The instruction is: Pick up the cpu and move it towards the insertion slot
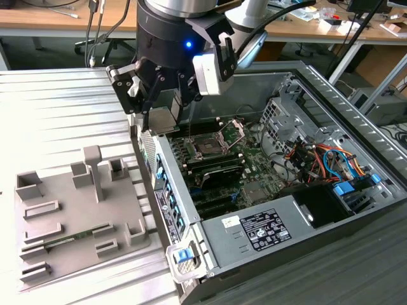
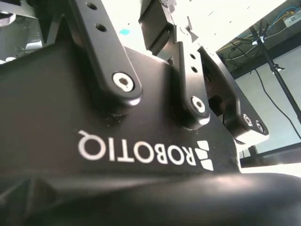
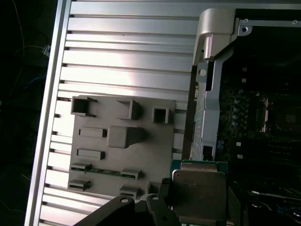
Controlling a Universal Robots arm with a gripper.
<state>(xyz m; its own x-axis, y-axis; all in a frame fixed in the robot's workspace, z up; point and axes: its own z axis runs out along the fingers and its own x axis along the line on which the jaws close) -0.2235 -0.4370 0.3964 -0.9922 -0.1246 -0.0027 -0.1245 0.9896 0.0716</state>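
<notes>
One gripper [image 1: 160,105] carries the cpu [image 1: 163,120], with its fingers clamped on the chip's opposite edges. In the exterior view the cpu hangs flat and level, clear of the surface [image 1: 57,108], directly above the near wall of the open computer case [image 1: 356,114]. In the first wrist view the cpu [image 3: 199,194] shows its pale metal top and green edge, held between dark fingers [image 3: 160,207], overlapping the case wall.

Status of the task:
- Pick-up: complete, judging by the chip being off the grey fixture plate [image 1: 70,235], which lies well apart toward the exterior view's left.
- Transfer: in hand. The insertion slot [image 1: 206,147] lies inside the case on the motherboard [image 1: 254,171], toward the exterior view's right of the cpu and lower. Its hinged retaining plate [image 1: 233,131] stands raised, leaving the dark centre exposed.

Requirements for the next move, as a judgement:
- Travel sideways over the case wall toward the slot, keeping the chip level.
- Keep the chip and fingers clear of the raised retaining plate and the wall edge.
- Maintain clamping force; a thin flat part held by its edges can tilt or slip.
</notes>
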